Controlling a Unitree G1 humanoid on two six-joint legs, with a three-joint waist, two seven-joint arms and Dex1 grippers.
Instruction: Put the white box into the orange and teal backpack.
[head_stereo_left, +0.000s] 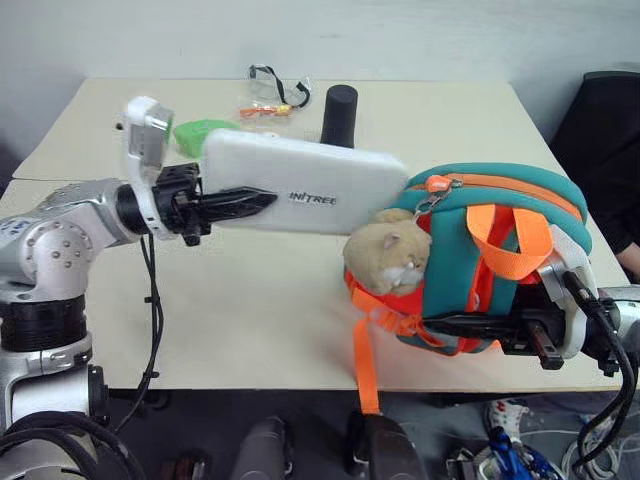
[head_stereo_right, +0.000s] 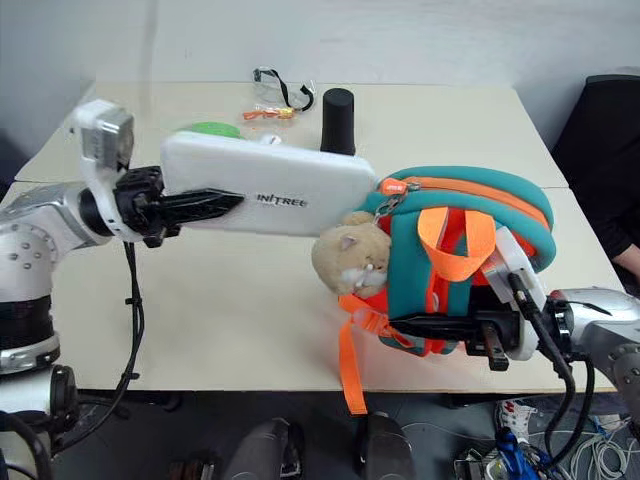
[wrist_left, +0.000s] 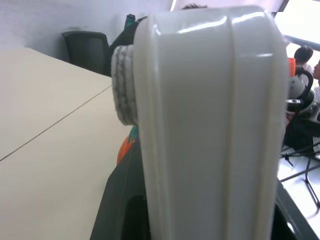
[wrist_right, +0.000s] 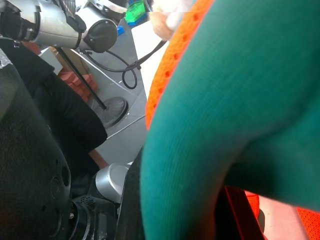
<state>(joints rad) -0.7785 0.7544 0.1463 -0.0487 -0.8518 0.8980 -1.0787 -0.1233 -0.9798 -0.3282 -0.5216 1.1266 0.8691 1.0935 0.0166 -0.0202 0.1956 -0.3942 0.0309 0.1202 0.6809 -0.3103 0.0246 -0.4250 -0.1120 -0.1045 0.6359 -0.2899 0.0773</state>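
1 backpack (head_stereo_left: 500, 240): right jaws clamped | 1 white box (head_stereo_left: 300, 180): left jaws clamped

Bright, even indoor light across the table (head_stereo_left: 250, 300), soft faint shadows beneath the white box (head_stereo_left: 300, 180), glossy highlights along the box in the left wrist view (very close, blurred), the orange and teal backpack (wrist_right: 235, 90) soft-focused, washed-out brightness behind.
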